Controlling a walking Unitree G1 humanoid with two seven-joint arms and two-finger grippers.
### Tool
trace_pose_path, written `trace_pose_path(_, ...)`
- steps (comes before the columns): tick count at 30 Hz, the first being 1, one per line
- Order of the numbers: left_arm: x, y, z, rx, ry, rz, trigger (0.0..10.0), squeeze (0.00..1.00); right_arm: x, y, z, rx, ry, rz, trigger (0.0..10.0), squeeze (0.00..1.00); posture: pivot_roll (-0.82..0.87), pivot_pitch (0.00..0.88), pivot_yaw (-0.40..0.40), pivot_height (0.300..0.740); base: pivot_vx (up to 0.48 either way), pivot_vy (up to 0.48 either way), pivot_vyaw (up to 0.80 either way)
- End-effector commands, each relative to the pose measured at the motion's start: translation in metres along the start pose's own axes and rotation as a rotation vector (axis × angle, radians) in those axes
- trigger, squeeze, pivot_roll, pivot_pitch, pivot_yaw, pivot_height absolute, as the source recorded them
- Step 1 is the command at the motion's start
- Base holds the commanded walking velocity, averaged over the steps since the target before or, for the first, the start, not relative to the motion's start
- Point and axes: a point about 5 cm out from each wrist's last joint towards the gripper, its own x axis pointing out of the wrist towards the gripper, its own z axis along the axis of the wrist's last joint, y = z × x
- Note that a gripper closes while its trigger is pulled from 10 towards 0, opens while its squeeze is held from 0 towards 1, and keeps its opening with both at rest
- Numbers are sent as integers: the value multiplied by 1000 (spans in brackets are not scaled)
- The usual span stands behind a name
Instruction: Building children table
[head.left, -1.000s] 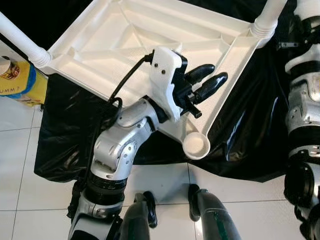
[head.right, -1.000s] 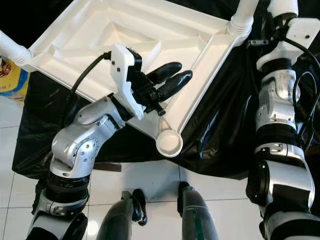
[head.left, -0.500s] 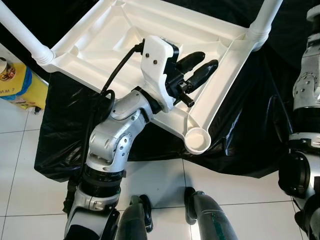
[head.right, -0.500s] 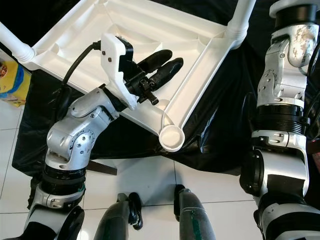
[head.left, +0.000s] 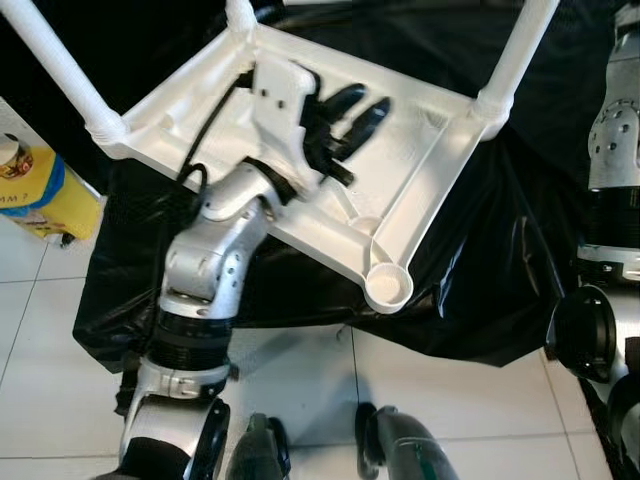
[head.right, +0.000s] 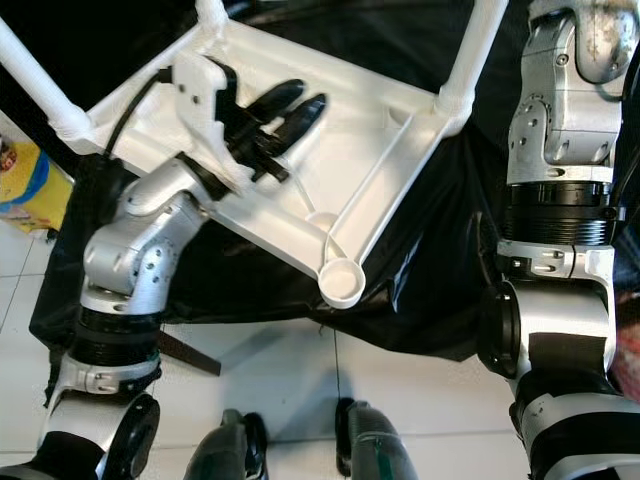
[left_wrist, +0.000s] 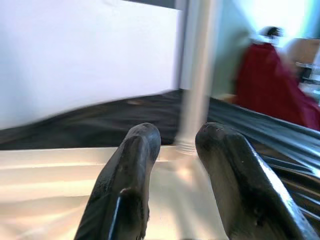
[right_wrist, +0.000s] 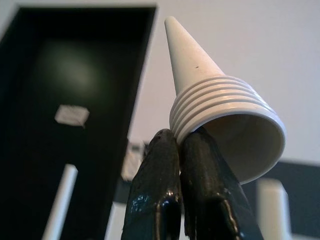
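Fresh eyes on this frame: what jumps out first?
An upturned white plastic tabletop on black sheeting, three legs plugged in and the near corner socket empty. The left gripper hovers open over the ribbed underside. The right gripper pinches the rim of a loose white leg, held up.

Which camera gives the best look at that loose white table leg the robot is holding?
The right wrist view: the white table leg looms close, ribbed open end clamped between the right gripper jaws, tapering away. The eye views show the upturned tabletop with three legs fitted and one empty corner socket, not this leg.
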Motion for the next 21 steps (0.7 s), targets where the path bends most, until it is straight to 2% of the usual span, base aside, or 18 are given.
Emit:
trace_pose_path(1, 2, 5, 5, 20, -24, 40, 10000, 0, 7, 0, 13, 11, -66, 10, 10000, 0, 5, 17, -30, 740, 0, 0, 0)
trace_pose_path(7, 4, 11, 7, 17, -31, 81, 10000, 0, 5, 4, 11, 34, -51, 24, 10000, 0, 10, 2, -28, 740, 0, 0, 0)
trace_pose_path(9, 5, 14, 2, -62, -24, 79, 10000, 0, -7, 15, -2, 76, 14, 57, 10000, 0, 15, 0, -33, 740, 0, 0, 0)
trace_pose_path(11, 5, 14, 2, -62, -24, 79, 10000, 0, -7, 15, -2, 76, 14, 57, 10000, 0, 15, 0, -33, 740, 0, 0, 0)
trace_pose_path(13, 5, 16, -4, -187, -34, 37, 10000, 0, -27, 28, -18, 122, 113, 101, 10000, 0, 16, 0, -36, 740, 0, 0, 0)
trace_pose_path(14, 5, 16, -4, -187, -34, 37, 10000, 0, -27, 28, -18, 122, 113, 101, 10000, 0, 16, 0, -36, 740, 0, 0, 0)
trace_pose_path(16, 4, 20, -8, -267, -48, 5, 10000, 0, -41, 37, -26, 146, 172, 122, 10000, 0, 16, 0, -37, 740, 0, 0, 0)
trace_pose_path(17, 4, 23, -9, -308, -54, -15, 10000, 259, -50, 41, -31, 152, 207, 132, 10000, 0, 14, 0, -37, 740, 0, 0, 0)
trace_pose_path(18, 3, 26, -9, -353, -70, -31, 10000, 1000, -59, 45, -35, 154, 238, 140, 10000, 0, 12, 0, -35, 740, 0, 0, 0)
trace_pose_path(21, 3, 29, -9, -393, -81, -42, 10000, 1000, -67, 47, -38, 154, 265, 149, 10000, 0, 11, 0, -35, 740, 0, 0, 0)
